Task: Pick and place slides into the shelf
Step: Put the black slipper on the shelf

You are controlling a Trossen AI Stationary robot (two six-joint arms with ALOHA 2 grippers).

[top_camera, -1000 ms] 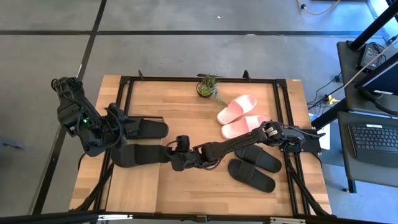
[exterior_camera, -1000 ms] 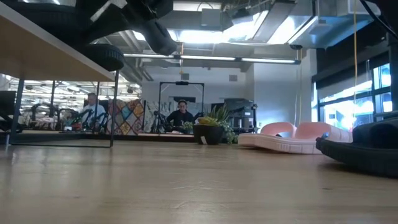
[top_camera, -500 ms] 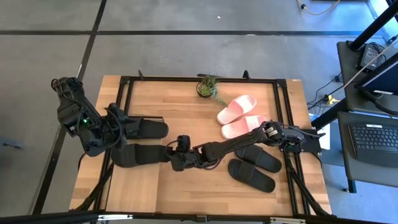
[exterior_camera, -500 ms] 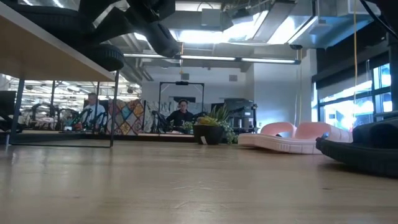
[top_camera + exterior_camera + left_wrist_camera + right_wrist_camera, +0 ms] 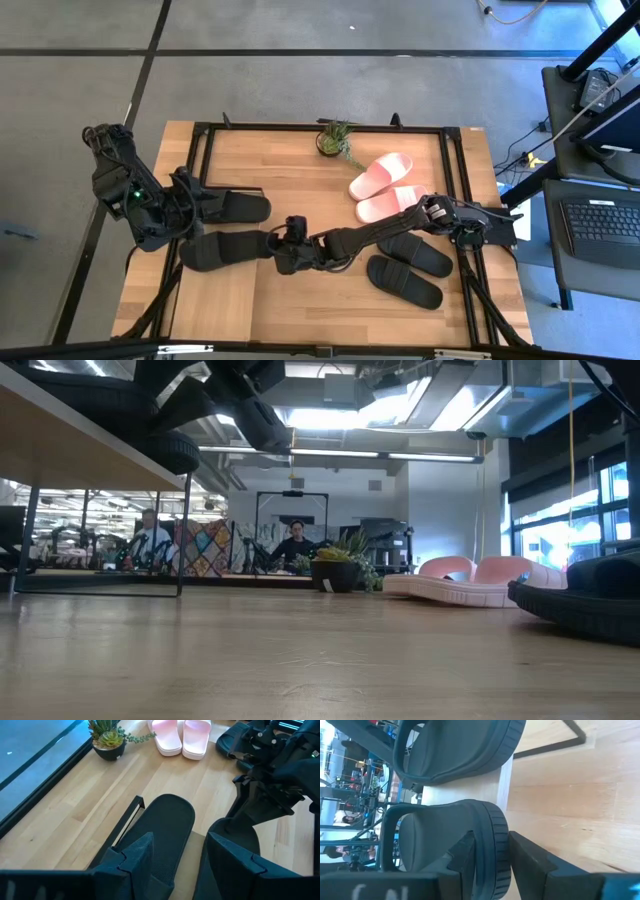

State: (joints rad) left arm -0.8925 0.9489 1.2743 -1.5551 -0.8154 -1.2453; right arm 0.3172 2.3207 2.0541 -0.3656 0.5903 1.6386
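Observation:
Two black slides lie side by side on the shelf (image 5: 215, 300) at the table's left: the far one (image 5: 238, 207) and the near one (image 5: 222, 249). My right gripper (image 5: 282, 250) reaches across from the right and is shut on the near slide's (image 5: 445, 835) right end. My left gripper (image 5: 203, 207) is open over the far slide (image 5: 167, 827), a finger on either side, touching nothing I can see. Two pink slides (image 5: 385, 187) and two more black slides (image 5: 408, 268) lie flat on the tabletop at the right. My right gripper pinches the near black slide at its ribbed end rim (image 5: 495, 847), the end toward the table's middle. One finger (image 5: 465, 852) lies on the footbed and the other (image 5: 527, 857) under the sole. The fingers come level from the table's right, along the slide. The slide lies on the shelf top (image 5: 506, 777).
A small potted plant (image 5: 335, 140) stands near the table's far edge. A black frame (image 5: 455, 180) runs round the tabletop. In the low view the shelf top (image 5: 70, 450) shows from below, with bare wood under it. People sit in the room behind (image 5: 292, 545).

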